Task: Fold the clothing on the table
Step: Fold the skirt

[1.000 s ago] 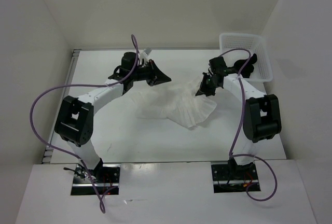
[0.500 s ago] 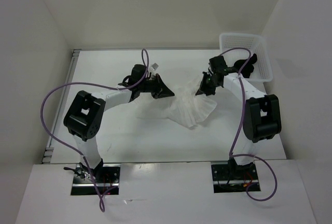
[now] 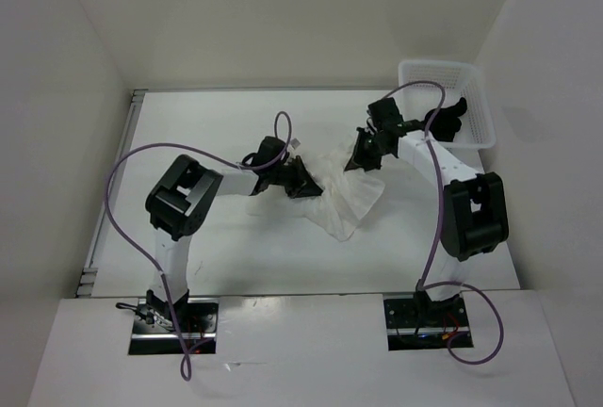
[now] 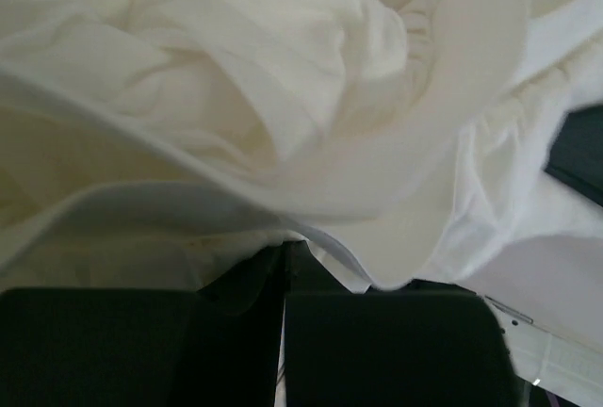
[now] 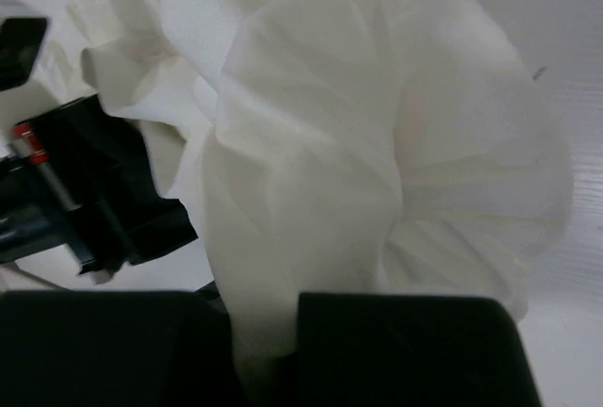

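Both my arms stretch over the table [image 3: 188,134], left pincer [image 3: 309,187] and right pincer [image 3: 359,162] each clenched on the clothing [image 3: 353,204]; left has swung inward, bunching it narrower.

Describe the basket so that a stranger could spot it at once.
Start at the large white table and go to its far right corner. There sits the white plastic mesh basket, the only rigid, walled thing, unlike the crumpled white garment mid-table.

the white table [image 3: 188,124] carries the clothing [image 3: 353,195], a crumpled white heap bunched a little right of its middle. a white mesh basket [image 3: 438,66] sits at the far right corner, apart from the clothing.
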You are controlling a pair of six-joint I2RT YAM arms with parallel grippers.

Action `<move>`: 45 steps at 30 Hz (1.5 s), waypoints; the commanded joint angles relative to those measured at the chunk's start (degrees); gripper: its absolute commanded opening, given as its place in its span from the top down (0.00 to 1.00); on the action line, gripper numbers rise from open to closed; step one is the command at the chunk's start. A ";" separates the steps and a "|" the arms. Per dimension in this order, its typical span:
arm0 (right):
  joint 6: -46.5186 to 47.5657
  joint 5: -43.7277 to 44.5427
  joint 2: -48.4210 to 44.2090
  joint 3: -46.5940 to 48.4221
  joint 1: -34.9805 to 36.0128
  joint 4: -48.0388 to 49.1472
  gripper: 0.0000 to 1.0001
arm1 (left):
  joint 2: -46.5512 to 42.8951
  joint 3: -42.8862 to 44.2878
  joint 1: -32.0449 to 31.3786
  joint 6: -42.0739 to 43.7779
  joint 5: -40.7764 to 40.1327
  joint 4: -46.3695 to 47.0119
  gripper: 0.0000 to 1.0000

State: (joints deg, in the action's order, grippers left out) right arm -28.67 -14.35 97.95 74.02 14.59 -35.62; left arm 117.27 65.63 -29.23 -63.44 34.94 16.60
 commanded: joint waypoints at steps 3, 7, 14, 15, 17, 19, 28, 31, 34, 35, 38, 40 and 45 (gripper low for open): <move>-2.18 -1.90 -4.52 6.22 5.44 0.20 1.00 | 3.75 1.70 -0.39 -1.07 -0.92 3.35 1.00; -3.23 -3.84 -5.14 8.85 8.08 0.20 1.00 | 3.75 1.70 -0.39 -1.07 -1.98 3.35 1.00; -3.77 -2.10 -5.14 10.44 9.23 -1.03 1.00 | 3.58 1.70 -0.39 -0.02 -1.98 3.35 1.00; -3.77 -0.43 -5.14 10.44 9.23 -1.73 1.00 | 2.79 1.70 -0.39 -0.02 -1.98 2.74 1.00; -3.24 0.11 -5.14 10.44 9.23 -1.74 1.00 | 1.38 1.00 -0.39 -0.02 -1.98 2.74 1.00; -3.24 1.33 -5.67 9.74 9.23 -2.26 1.00 | 0.07 1.00 0.22 -0.02 -1.98 2.74 1.00; -2.62 4.33 -5.67 7.20 9.23 -2.79 1.00 | -6.00 1.61 1.28 1.04 -0.92 0.54 1.00; -2.62 4.33 -5.67 7.19 9.23 -2.79 1.00 | -6.88 3.02 1.81 2.09 -0.92 -0.69 1.00; -2.62 4.33 -5.67 7.19 9.23 -2.79 1.00 | -6.19 5.03 2.34 2.09 -0.92 -1.30 1.00; -2.62 4.33 -5.67 7.19 9.23 -2.79 1.00 | -5.48 5.73 2.34 2.61 -0.92 -1.31 1.00; -2.62 4.33 -5.67 7.19 9.23 -2.79 1.00 | -4.25 6.44 2.87 3.15 -2.15 -1.92 1.00; -2.62 4.33 -6.19 6.67 9.23 -2.79 1.00 | -3.72 7.24 3.48 3.76 -2.68 -2.44 1.00; -3.15 4.33 -7.78 5.35 9.23 -2.79 1.00 | -0.47 9.43 4.62 4.47 -3.91 -3.68 1.00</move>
State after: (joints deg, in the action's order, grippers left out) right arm -31.38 -9.96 94.26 79.88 23.27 -38.30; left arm 114.52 72.20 -25.63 -61.17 32.56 12.86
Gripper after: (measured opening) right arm 0.036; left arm 0.000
